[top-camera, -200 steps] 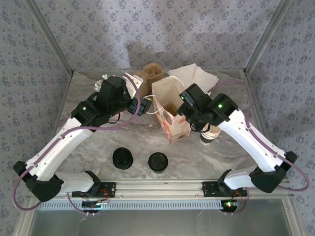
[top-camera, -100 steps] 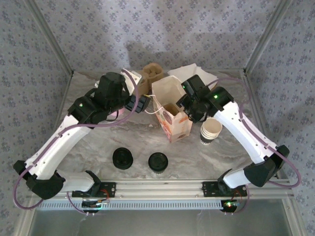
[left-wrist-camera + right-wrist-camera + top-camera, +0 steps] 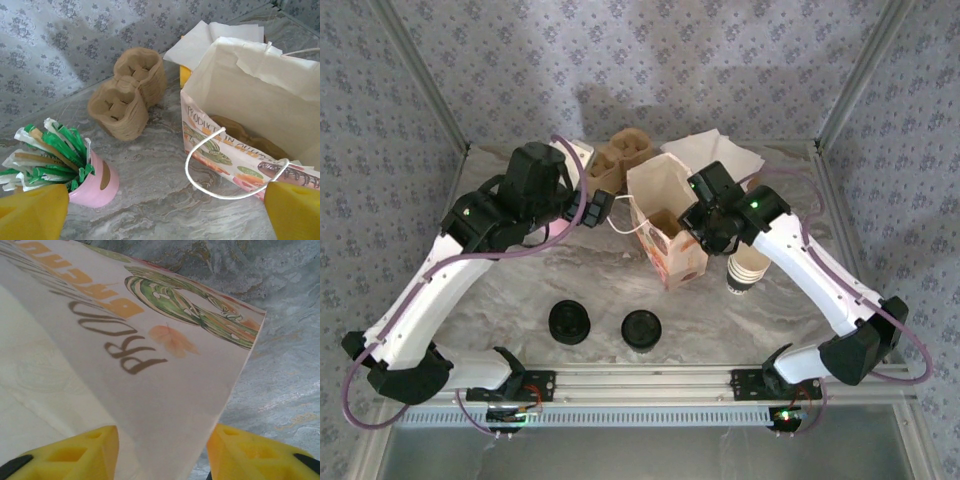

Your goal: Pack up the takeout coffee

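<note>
Paper bag (image 3: pixel 150 390), brown "PRO…" beside orange lettering

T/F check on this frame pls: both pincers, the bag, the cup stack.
1. Left pincer is open, holding nothing. True.
2. Paper bag lies flat on its side. False: it stands upright, mouth open.
3. Right pincer has the bag's wall between its fingers. True.
4. Stack of lidless cups sits inside the bag. False: it stands on the table beside the bag.
</note>
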`<state>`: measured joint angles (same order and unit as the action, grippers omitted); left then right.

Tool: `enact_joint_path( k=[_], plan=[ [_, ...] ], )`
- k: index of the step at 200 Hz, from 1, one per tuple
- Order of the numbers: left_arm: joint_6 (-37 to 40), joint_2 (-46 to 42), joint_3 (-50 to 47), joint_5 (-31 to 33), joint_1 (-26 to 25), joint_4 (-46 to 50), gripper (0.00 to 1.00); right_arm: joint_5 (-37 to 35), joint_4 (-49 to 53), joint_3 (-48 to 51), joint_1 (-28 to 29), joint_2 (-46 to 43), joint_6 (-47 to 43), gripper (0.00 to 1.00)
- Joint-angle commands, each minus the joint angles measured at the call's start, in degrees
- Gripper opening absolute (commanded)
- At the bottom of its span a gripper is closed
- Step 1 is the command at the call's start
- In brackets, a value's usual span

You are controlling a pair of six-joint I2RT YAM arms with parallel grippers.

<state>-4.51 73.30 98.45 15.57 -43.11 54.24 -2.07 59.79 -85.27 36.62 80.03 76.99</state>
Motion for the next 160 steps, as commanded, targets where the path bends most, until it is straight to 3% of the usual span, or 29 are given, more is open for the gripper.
enact_joint_path(
  k=[1,37,90,124,160],
  plan=[
    [-2.3,0.3,2.3,2.0,-0.2,3.6,1.0,1.3,2.9,-0.9,-0.2,-0.3,-4.8,0.44],
    [-3.9,3.0,5.6,3.2,-0.6,4.6,1.0,6.3,5.5,-0.9,-2.6,-3.1,-15.6,0.27],
    [-4.0,13.8,19.1,4.7,-1.3,8.8,1.0,22.0,7.7,-1.0,-10.9,-4.5,-33.1,0.12],
    [-4.1,21.6,31.0,5.4,-1.5,15.8,1.0,25.5,13.1,-6.0,-11.9,-0.3,-44.1,0.14],
    [-7.0,26.5,41.7,7.8,-1.2,25.0,1.0,18.6,19.9,-12.5,-11.6,3.5,-51.7,0.22]
  ],
)
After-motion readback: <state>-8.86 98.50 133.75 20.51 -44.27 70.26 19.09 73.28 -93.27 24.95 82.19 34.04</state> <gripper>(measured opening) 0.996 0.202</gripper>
